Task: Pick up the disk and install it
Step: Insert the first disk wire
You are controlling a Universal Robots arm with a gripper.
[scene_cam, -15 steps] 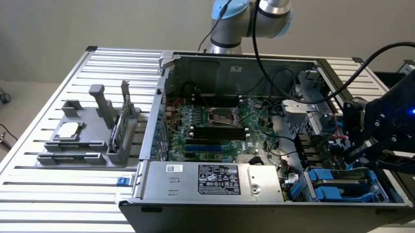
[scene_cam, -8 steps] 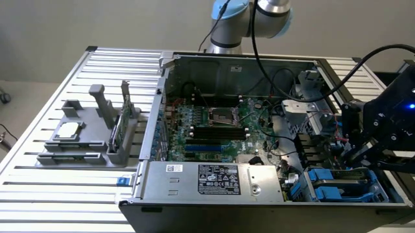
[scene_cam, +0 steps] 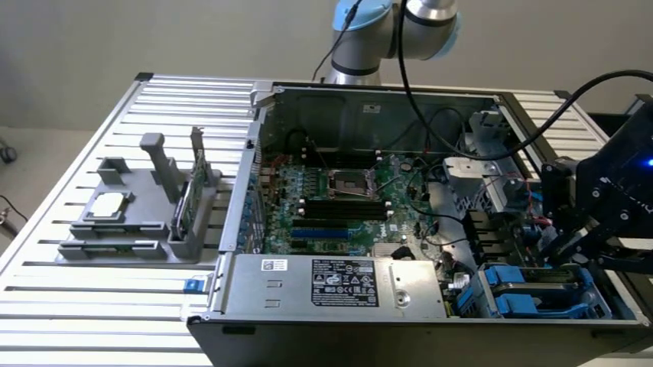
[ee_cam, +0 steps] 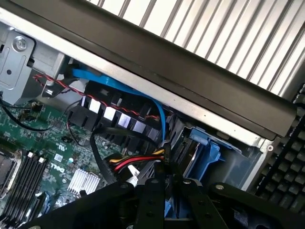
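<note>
The open computer case lies on the slatted bench. The tool hangs over the drive bay at the corner of the case on the exterior view's right. Its black fingers stand close together, and I cannot tell for sure if they pinch something. The disk, with its blue frame, sits in this bay just below the tool; how its long side runs I cannot tell. On the bench, at the exterior view's left, a grey holder carries a chip and an upright green card.
</note>
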